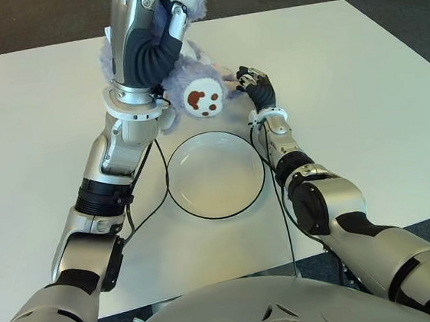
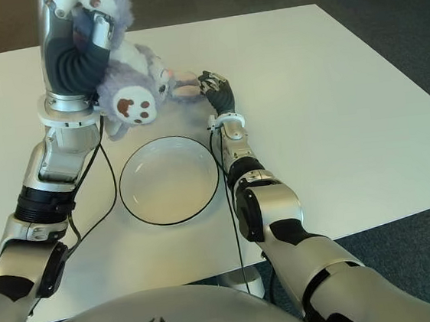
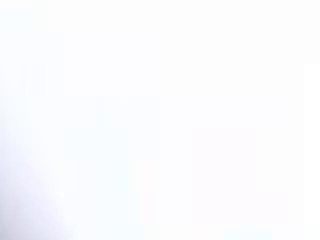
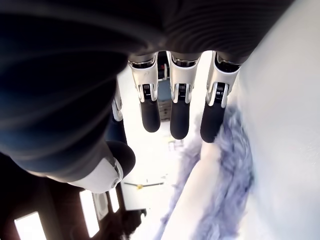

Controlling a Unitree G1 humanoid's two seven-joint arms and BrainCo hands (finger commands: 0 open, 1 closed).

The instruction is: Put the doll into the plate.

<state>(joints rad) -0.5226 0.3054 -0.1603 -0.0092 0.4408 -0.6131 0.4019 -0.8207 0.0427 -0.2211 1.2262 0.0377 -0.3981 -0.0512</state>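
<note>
Doll (image 1: 191, 79): purple plush, pinched in our left hand (image 1: 165, 12) and hoisted toward the table's (image 1: 362, 99) far edge; its long axis hangs toward the plate (image 1: 215, 175), which sits empty near the front edge, so we judge a short carry. Right hand (image 1: 257, 83): fingers extended, holding nothing, just beside the doll's ear; nothing blocks the plate
</note>
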